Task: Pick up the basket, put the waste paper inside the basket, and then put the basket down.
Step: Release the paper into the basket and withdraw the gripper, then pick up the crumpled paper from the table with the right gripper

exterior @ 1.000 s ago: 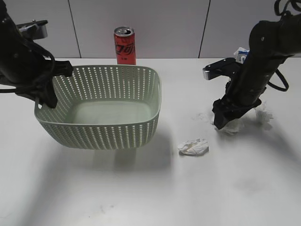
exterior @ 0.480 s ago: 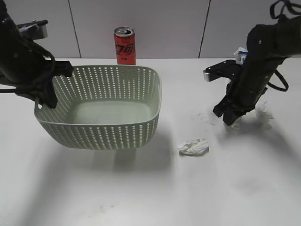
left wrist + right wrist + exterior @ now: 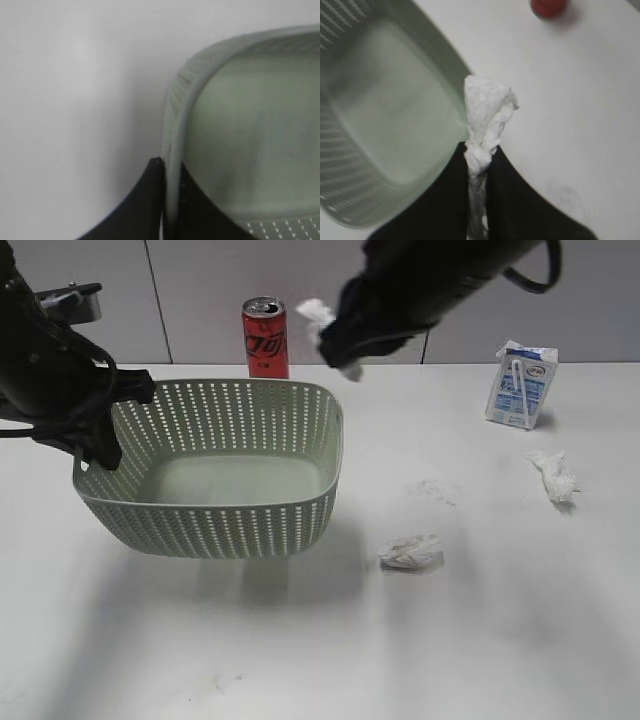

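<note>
The right gripper (image 3: 479, 165) has its fingers clamped on a crumpled white wad of waste paper (image 3: 487, 117), carried above the far right rim of the basket (image 3: 225, 480), likely to drop it in. The left gripper (image 3: 167, 200) pinches the basket's left wall, holding the pale green, slotted, empty basket tilted off the table (image 3: 320, 650). Two more wads (image 3: 411, 552) lie on the right.

I see a white table (image 3: 520, 640) w/ faint scuffs, soft shadows, and a pale panelled wall (image 3: 200, 290) w/ dark vertical seams behind.
</note>
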You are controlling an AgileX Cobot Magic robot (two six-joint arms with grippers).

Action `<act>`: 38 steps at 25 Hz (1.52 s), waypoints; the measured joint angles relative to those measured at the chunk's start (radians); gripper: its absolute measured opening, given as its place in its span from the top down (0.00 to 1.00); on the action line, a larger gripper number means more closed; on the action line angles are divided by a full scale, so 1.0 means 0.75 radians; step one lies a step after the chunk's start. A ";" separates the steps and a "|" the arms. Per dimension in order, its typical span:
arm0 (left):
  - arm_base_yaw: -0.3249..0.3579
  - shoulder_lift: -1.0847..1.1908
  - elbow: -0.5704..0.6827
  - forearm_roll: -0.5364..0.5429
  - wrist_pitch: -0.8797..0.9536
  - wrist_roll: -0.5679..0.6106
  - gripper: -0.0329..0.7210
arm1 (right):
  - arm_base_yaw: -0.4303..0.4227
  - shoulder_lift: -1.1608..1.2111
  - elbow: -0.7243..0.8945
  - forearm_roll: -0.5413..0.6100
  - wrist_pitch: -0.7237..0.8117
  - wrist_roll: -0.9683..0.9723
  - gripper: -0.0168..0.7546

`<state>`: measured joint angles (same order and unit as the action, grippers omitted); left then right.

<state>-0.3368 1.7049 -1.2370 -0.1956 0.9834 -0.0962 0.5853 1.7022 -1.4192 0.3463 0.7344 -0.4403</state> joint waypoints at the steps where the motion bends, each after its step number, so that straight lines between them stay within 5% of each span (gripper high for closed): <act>1: 0.000 0.000 0.000 0.000 0.000 0.000 0.95 | 0.058 -0.003 -0.011 0.014 -0.031 -0.010 0.93; 6: 0.000 0.000 0.000 0.001 0.000 0.000 0.95 | 0.211 0.087 -0.017 0.039 -0.184 -0.022 0.82; 11: 0.000 0.000 0.000 0.004 0.000 0.000 0.95 | 0.216 0.196 -0.017 0.019 -0.198 0.014 0.30; 13: 0.000 0.000 0.000 0.006 0.000 0.000 0.95 | 0.203 0.197 -0.047 -0.041 -0.177 0.112 0.18; 17: 0.000 0.000 0.000 0.007 0.001 0.000 0.95 | 0.082 0.156 -0.162 -0.177 -0.078 0.328 0.17; 28: 0.000 0.000 0.000 0.010 -0.007 0.000 0.95 | -0.623 0.179 0.010 -0.249 0.024 0.445 0.21; 38: 0.000 0.000 0.000 0.010 -0.025 0.000 0.95 | -0.681 0.518 0.054 -0.368 -0.102 0.505 0.21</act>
<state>-0.3368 1.7049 -1.2370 -0.1883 0.9646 -0.0962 0.0744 2.0906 -1.3789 0.0705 0.6581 -0.0617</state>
